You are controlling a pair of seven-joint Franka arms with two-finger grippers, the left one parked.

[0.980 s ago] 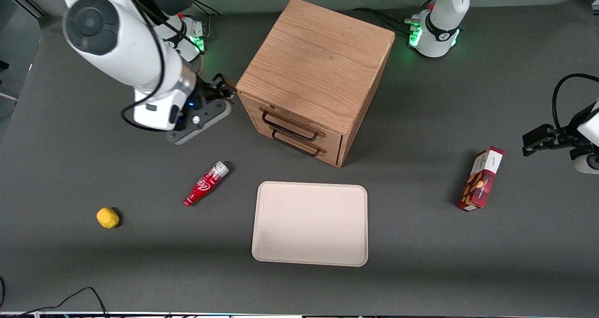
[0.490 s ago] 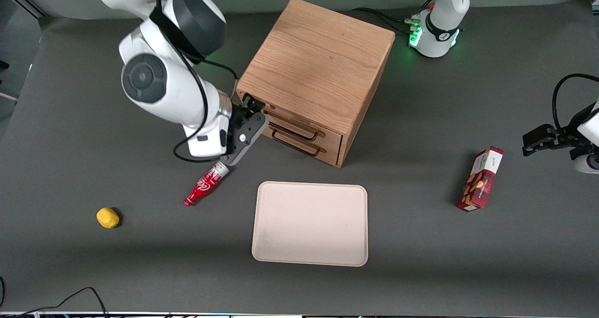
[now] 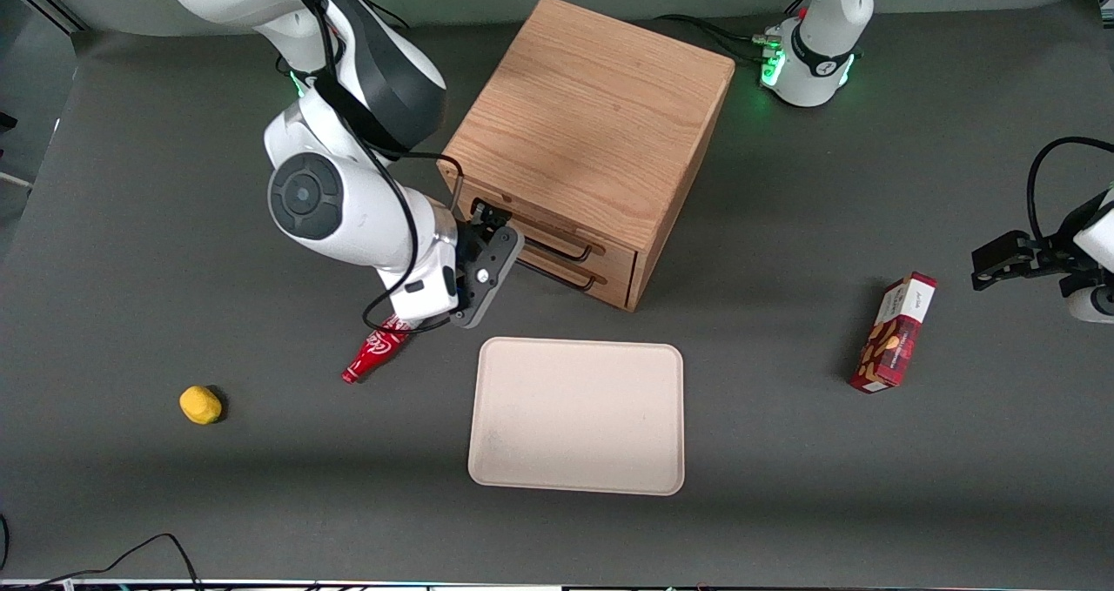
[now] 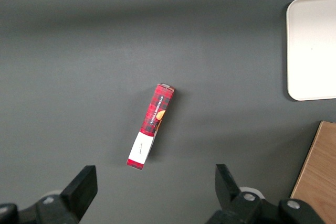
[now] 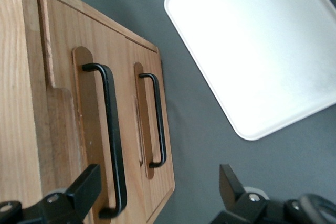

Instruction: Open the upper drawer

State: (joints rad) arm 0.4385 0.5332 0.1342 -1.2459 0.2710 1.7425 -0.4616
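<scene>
Dark grey table (image 3: 783,452), oak cabinet (image 3: 600,112) mid-surface. Upper drawer (image 5: 65,114) shut, its black bar handle (image 5: 111,135) lying lengthwise straight ahead of the gripper (image 5: 157,195). Fingers (image 5: 84,187) apart, one beside the bar, not yet around it.

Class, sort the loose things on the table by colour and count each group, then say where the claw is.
Red: 2, bottle and box
Yellow: 1, lump
Cream: 1, tray
Wood: 1, cabinet
Total: 5
Claw: open, in front of the upper drawer.
</scene>
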